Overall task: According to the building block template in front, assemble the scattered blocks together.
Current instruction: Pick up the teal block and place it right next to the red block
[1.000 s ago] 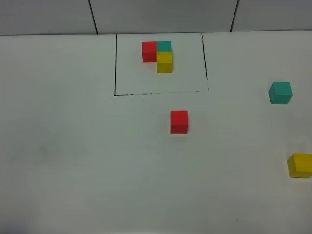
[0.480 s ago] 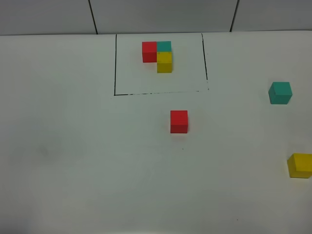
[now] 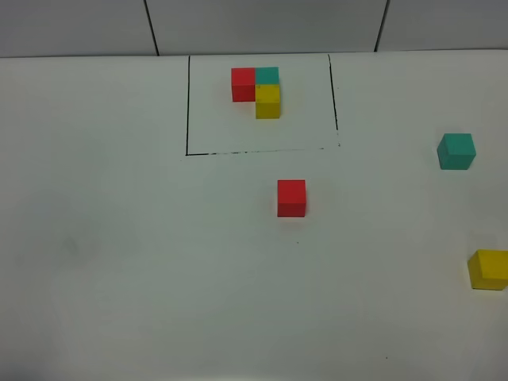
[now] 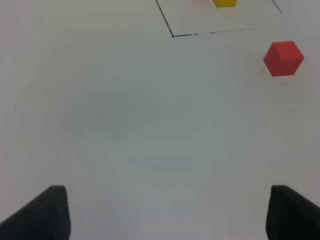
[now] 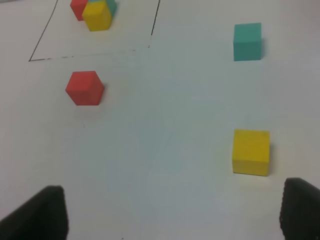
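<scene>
The template (image 3: 259,90) is an L of red, teal and yellow cubes inside a thin black drawn rectangle at the back of the table; it also shows in the right wrist view (image 5: 95,11). The loose red cube (image 3: 291,198) sits just in front of the frame, also in both wrist views (image 4: 283,58) (image 5: 85,88). The loose teal cube (image 3: 456,151) (image 5: 247,41) and yellow cube (image 3: 487,269) (image 5: 251,151) lie far right. My left gripper (image 4: 165,212) and right gripper (image 5: 172,212) are open and empty, out of the exterior view.
The white table (image 3: 143,262) carries only the cubes and the drawn frame (image 3: 187,119). A grey panelled wall (image 3: 262,24) runs along the back edge. The yellow cube lies close to the right border of the exterior view.
</scene>
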### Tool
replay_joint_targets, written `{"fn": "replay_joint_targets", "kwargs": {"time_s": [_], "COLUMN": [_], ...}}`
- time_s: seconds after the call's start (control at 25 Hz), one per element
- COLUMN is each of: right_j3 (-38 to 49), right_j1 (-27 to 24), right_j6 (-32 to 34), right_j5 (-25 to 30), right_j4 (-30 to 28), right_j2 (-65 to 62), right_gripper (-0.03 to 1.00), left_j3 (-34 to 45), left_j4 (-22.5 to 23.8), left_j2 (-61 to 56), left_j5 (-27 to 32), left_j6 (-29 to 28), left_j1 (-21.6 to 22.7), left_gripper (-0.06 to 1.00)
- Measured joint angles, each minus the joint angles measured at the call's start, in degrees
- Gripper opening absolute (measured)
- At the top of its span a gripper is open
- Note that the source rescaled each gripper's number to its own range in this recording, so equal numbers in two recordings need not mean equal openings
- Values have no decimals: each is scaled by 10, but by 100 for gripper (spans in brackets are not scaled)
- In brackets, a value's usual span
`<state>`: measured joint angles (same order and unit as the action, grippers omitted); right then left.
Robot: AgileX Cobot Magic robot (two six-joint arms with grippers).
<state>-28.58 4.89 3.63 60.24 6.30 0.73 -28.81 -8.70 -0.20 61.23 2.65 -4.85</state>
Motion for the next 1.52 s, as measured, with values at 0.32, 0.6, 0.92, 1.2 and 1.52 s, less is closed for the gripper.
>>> {"fn": "replay_joint_targets", "kwargs": {"time_s": [0.32, 0.6, 0.92, 1.2, 1.52], "right_j3": [0, 0, 0, 0, 0], "right_j1": [0, 0, 0, 0, 0], "right_j6": [0, 0, 0, 0, -36], "right_j5": [0, 0, 0, 0, 2], "right_j4": [0, 0, 0, 0, 17], "right_j2": [0, 0, 0, 0, 89], "right_gripper": [76, 76, 76, 76, 80], "left_j3": [0, 0, 0, 0, 0], "left_j4": [0, 0, 0, 0, 0], "left_j2": [0, 0, 0, 0, -2], "left_j5": [0, 0, 0, 0, 0], "left_j6": [-1, -1, -1, -1, -1], "left_j1": [32, 32, 32, 32, 32], "left_gripper": [70, 70, 70, 70, 70]}}
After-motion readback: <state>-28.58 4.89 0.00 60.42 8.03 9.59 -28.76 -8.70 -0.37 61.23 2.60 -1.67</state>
